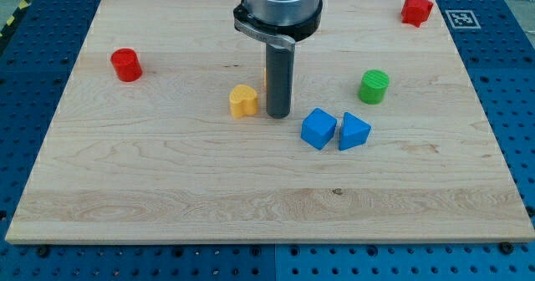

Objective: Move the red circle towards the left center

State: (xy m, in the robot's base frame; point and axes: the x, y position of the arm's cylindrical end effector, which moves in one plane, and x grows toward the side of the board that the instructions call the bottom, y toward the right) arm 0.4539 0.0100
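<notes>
1. The board (167, 189) is pale wood with a fine grain running across the view, lying flat on a blue perforated table (510, 80) whose holes show all around its edges
2. At the view's top left corner a strip of yellow and black hazard tape (15, 15) crosses the table
3. A small black and white square marker (461, 18) sits on the table just off the board's top right corner; no readable words show anywhere
4. The red circle (126, 64) is a short upright cylinder, bright red with a flat top, standing near the board's left edge in its upper half, well apart from all other blocks
5. My tip (278, 115) rests on the board near the centre, just to the right of the yellow heart (243, 100); I cannot tell whether they touch, and the red circle is far off to the tip's left
6. The arm carries only the rod, with no jaws to open or close
7. A blue cube (318, 128) and blue triangle (354, 131) sit side by side right of the tip, a green circle (374, 86) above them, and a red star (416, 10) near the top right corner
</notes>
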